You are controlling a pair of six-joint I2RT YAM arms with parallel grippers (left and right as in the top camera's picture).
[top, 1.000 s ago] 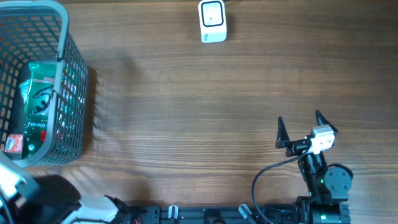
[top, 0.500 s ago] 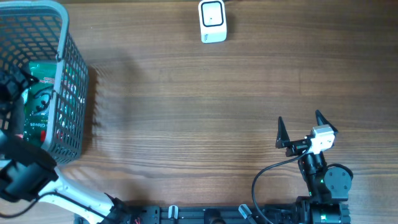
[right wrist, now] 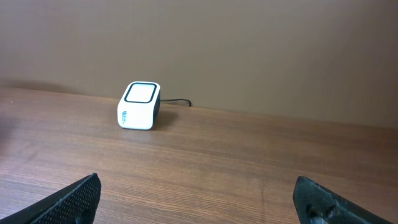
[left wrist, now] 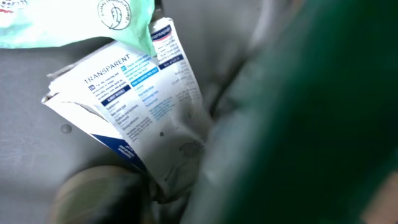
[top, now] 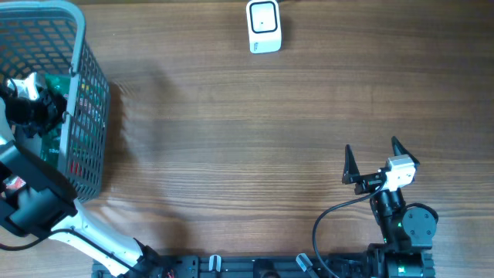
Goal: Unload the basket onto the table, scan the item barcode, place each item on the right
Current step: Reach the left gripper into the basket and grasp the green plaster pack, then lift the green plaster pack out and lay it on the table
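Observation:
My left gripper (top: 31, 108) is down inside the grey mesh basket (top: 86, 93), right on top of a green packet (top: 58, 83). In the left wrist view that green packet (left wrist: 311, 112) is a close blur filling the right side, and beside it lies a white box (left wrist: 143, 106) printed "TRANSPARENT". The fingers are about half open and closing on the green packet, not yet holding it. No barcode shows. The white scanner (top: 264, 25) stands at the far edge, also visible from the right wrist as the scanner (right wrist: 139, 105). My right gripper (top: 372, 158) hangs open and empty near the front right.
A pale green-and-white pouch (left wrist: 74, 22) lies above the white box in the basket. A red-labelled item (top: 14, 184) shows at the basket's near end. The scanner's cable (right wrist: 177, 102) runs off behind it. Bare wooden table (top: 231, 139) spans between basket and right arm.
My left arm has swung from the front-left corner up over the basket and lowered into it onto the green packet. The right arm has not moved.

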